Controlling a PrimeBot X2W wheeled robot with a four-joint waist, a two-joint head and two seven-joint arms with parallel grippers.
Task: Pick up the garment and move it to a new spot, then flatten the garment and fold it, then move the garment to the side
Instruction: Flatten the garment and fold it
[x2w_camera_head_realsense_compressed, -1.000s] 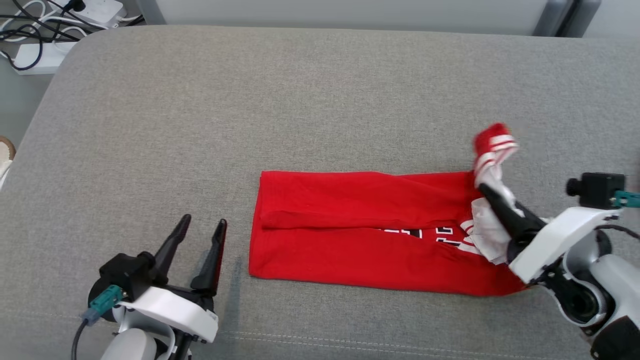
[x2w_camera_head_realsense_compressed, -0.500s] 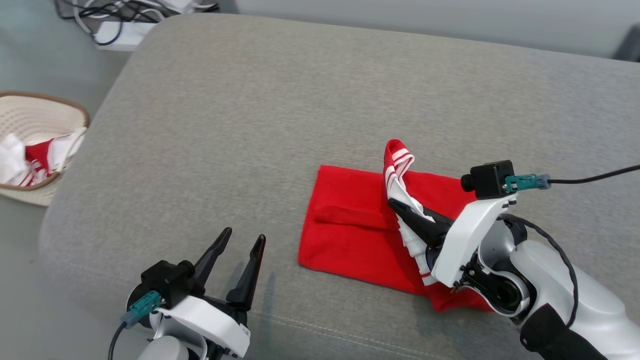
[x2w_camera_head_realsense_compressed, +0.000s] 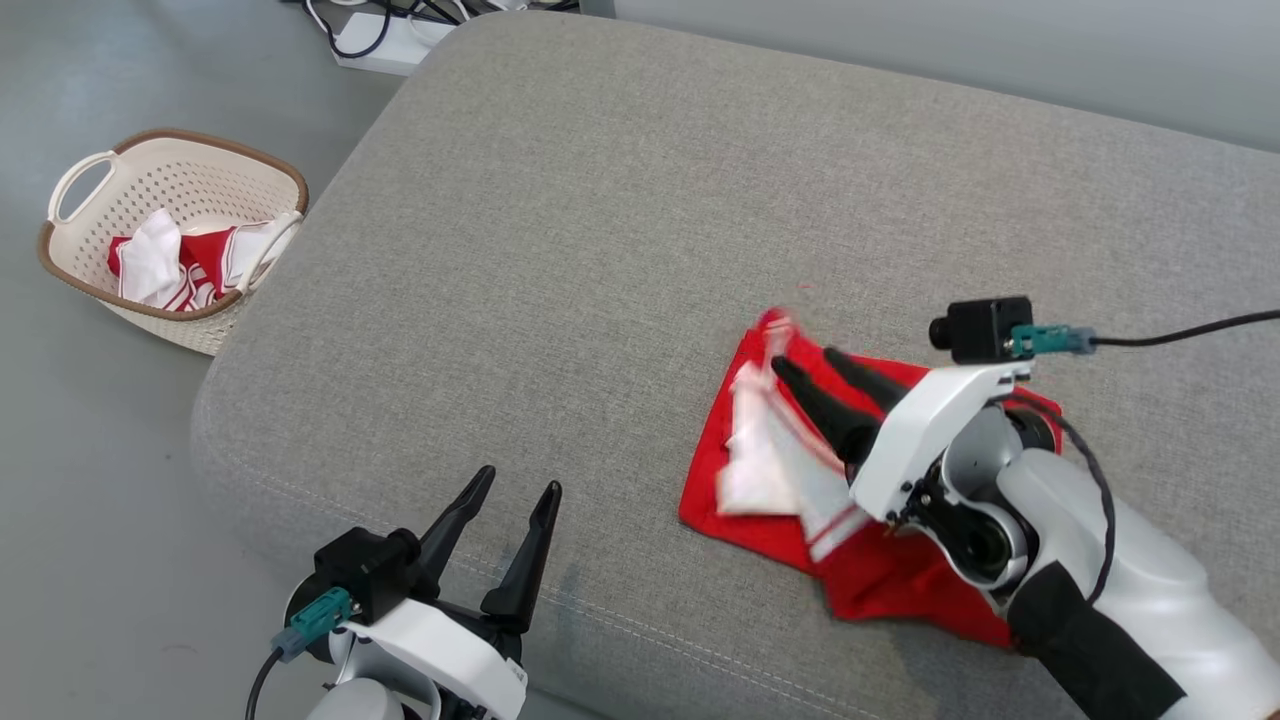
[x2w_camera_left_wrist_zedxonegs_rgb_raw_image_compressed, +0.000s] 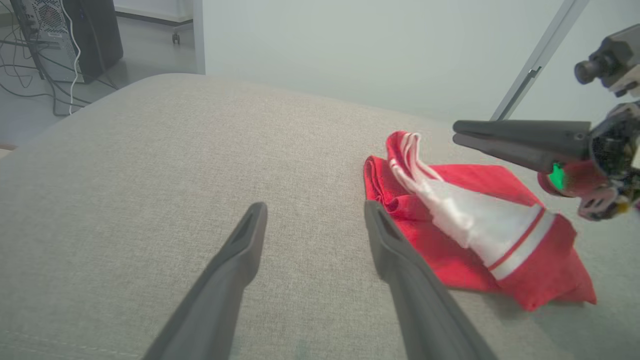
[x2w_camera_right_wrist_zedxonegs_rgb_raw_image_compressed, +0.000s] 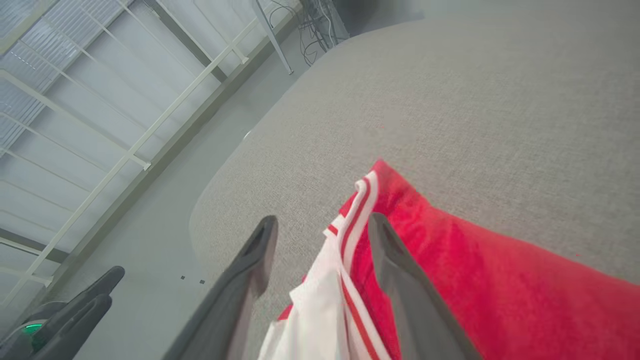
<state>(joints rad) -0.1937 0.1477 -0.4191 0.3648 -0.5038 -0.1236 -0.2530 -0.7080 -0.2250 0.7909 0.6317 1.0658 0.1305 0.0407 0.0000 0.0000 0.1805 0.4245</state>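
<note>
The red jersey-like garment with a white lining and white-striped trim (x2w_camera_head_realsense_compressed: 868, 590) lies on the grey upholstered bench (x2w_camera_head_realsense_compressed: 620, 220), towards its near right part, doubled over into a compact, somewhat rumpled packet. One end is turned back over the rest, so the pale inside and striped band face up; its edges are blurred in the head view.

The right gripper (x2w_camera_head_realsense_compressed: 805, 362) hangs low over that turned-back flap with its fingers apart. In the left wrist view they are clear above the cloth, so nothing is pinched and the garment rests under its own weight. I judge this to be the letting-go at the end of a fold: open fingers allow the flap to settle where it lies rather than dragging it along.

The left gripper (x2w_camera_head_realsense_compressed: 518, 482) waits near the bench's front edge, well apart from the garment, fingers spread and empty, probably to stay out of the fold's way.

A cream perforated plastic basket (x2w_camera_head_realsense_compressed: 180, 330) stands on the floor beside the bench.
</note>
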